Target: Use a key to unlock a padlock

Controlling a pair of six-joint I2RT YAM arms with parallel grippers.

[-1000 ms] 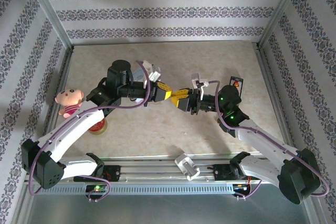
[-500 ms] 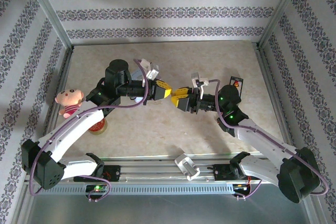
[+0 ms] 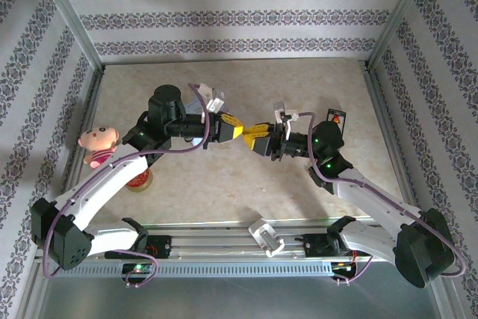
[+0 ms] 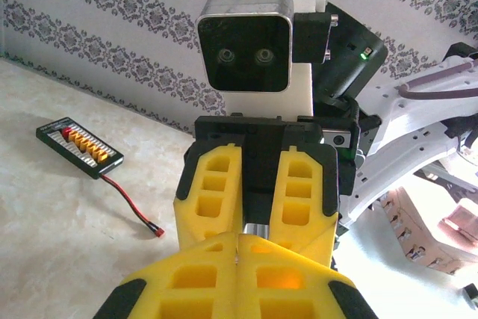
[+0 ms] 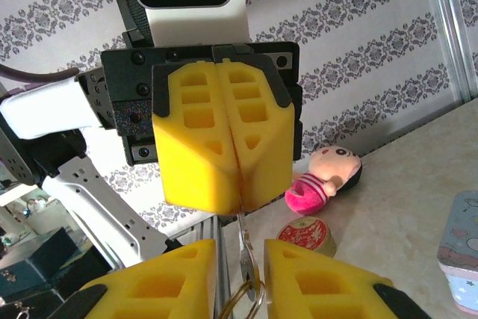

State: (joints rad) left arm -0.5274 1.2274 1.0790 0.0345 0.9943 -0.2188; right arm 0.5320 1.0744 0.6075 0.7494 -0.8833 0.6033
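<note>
Well, left gripper sat clenched; I couldn't tell if right gripper held the key. Any misalignment could've knocked it loose.

Two claws (left claw, right claw), one plush doll, one battery holder.

Bright diffuse light; faint soft shadows; wrist views mildly soft, whites overexposed.
</note>
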